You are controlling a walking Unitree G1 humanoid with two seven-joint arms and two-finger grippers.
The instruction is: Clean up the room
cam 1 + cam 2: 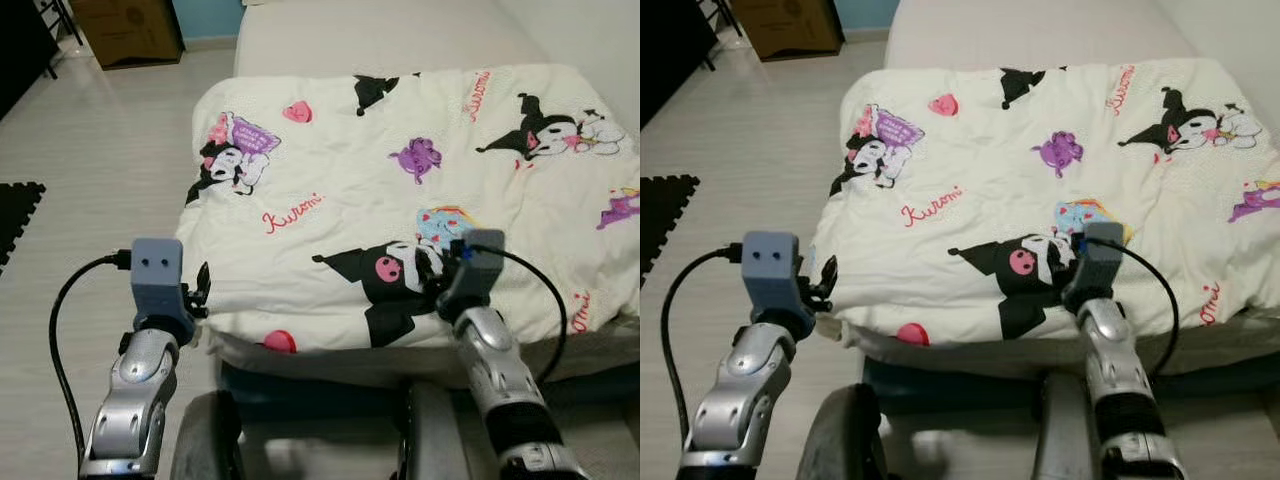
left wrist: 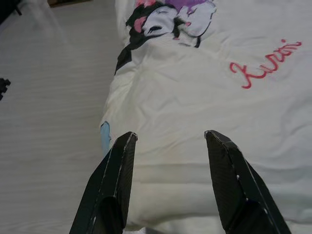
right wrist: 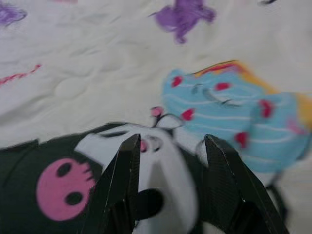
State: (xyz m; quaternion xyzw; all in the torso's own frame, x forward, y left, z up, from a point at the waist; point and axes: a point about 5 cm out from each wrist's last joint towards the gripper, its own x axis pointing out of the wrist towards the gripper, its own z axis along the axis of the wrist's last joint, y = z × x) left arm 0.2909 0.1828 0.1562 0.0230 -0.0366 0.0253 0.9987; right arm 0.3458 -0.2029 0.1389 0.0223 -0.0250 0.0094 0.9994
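A cream quilt printed with black cartoon figures and red "Kuromi" lettering lies spread over the near end of the bed. My left gripper is open at the quilt's near left corner, its fingers level with the quilt's edge and nothing between them. Over the near middle of the quilt my right gripper is also open, just above the black figure with a pink skull. A blue cupcake print lies just beyond its fingertips.
Pale wood floor runs along the bed's left side. A cardboard box stands at the far left, and a black foam mat lies at the left edge. A white wall borders the bed on the right.
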